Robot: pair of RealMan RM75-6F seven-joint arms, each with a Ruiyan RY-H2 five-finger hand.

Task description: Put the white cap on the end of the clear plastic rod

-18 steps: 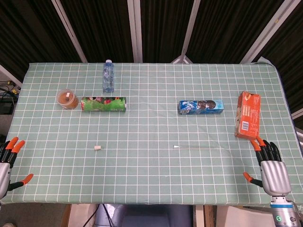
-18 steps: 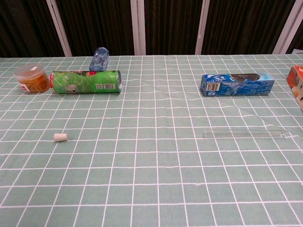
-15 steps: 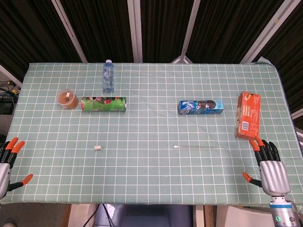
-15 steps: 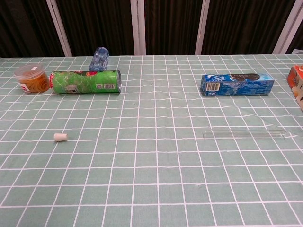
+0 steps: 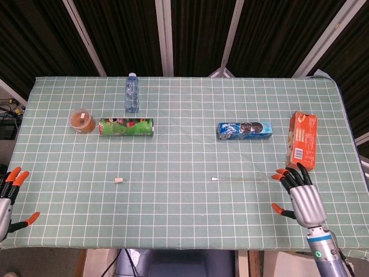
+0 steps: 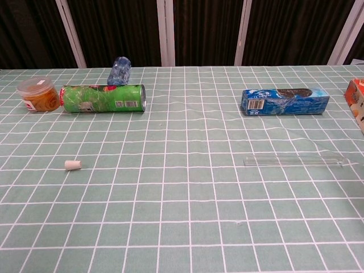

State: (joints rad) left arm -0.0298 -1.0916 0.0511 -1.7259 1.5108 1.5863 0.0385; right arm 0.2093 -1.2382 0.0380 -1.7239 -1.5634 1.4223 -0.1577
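Cap [image 5: 119, 180] and rod [image 5: 239, 179] both lie loose on the table [image 5: 184, 225], well apart, and neither is held. Going left to right: the left hand [image 5: 8, 196] sits at the near left edge, fingers spread, holding nothing. Beyond it, further from the robot, stand a small tub [image 5: 82, 120], a green can [image 5: 126, 127] on its side, and a bottle [image 5: 132, 92] behind the can. The cap is to the right of the left hand and somewhat ahead of it, with bare cloth between. The rod lies crosswise to the left of the right hand [image 5: 301, 194], its near end just beside that hand's fingertips [image 5: 281, 173]. A blue packet [image 5: 244, 130] lies beyond the rod, and an orange box [image 5: 302, 140] sits just ahead of the right hand. The right hand is spread and empty, not touching the rod.

I judge the task is at its first step, the reach for the pieces. The next move probably calls for the right hand to close on the rod's near end, a thin, clear thing that may roll, while the left hand must travel to pinch the small cap.
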